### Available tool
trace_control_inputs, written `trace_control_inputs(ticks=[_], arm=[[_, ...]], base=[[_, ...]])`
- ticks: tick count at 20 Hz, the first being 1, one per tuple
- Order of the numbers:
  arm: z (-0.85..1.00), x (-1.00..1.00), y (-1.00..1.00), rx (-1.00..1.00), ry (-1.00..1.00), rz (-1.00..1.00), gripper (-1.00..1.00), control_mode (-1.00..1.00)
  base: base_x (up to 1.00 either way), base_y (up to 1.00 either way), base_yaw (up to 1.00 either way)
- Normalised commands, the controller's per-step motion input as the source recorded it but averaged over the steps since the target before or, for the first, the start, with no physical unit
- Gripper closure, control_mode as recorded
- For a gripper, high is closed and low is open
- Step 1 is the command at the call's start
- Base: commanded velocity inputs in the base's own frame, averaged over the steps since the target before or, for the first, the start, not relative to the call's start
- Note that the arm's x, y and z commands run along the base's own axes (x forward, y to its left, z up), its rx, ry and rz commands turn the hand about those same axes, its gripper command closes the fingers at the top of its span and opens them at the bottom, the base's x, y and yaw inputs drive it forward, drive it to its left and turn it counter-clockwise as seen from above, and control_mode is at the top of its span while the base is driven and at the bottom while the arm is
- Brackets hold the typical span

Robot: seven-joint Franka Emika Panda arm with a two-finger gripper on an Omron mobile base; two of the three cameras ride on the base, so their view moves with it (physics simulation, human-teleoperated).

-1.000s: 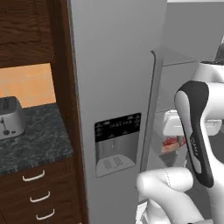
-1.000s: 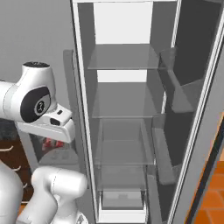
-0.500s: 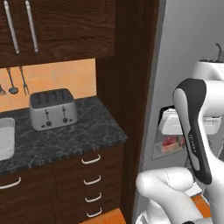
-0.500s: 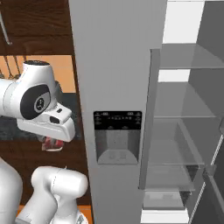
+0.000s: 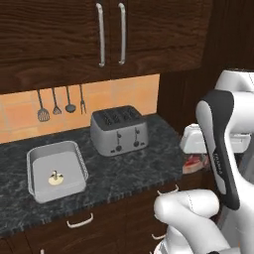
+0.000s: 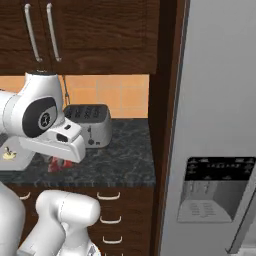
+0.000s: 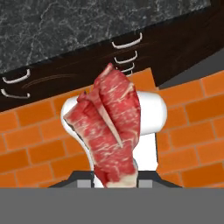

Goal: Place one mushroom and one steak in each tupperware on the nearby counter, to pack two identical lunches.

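The steak (image 7: 112, 127) is pinched in the gripper (image 7: 114, 180), held off the counter's (image 5: 144, 171) right end. A mushroom (image 5: 55, 178) is seen lying in the tupperware (image 5: 34, 163) beside the toaster (image 5: 119, 130).

A dark marbled stone surface (image 5: 149, 168) is seen above brown wood drawers with curved silver handles. A silver toaster (image 5: 119, 130) is set on it toward the back wall. A light-grey tupperware (image 5: 37, 163) is placed on the surface well to the toaster's left, nearer the front edge, and a small mushroom (image 5: 55, 179) is sat inside it.
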Motion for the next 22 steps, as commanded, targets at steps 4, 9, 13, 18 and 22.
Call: trace_control_inputs(ticks=[4,9,13,18,22], arm=[[0.0,0.0,0.0,0.0,0.0,0.0,1.0,1.0],[-0.05,0.13,0.2,0.0,-0.01,0.03,1.0,-1.0],[-0.29,0.8,0.65,0.0,-0.04,0.12,1.0,-1.0],[-0.36,1.0,0.39,0.0,-0.11,0.01,1.0,-1.0],[-0.4,1.0,0.58,0.0,-0.03,0.0,1.0,-1.0]], base=[[-0.09,1.0,0.05],[0.16,0.8,0.06],[0.0,0.0,0.0],[0.0,0.0,0.0],[0.0,0.0,0.0]])
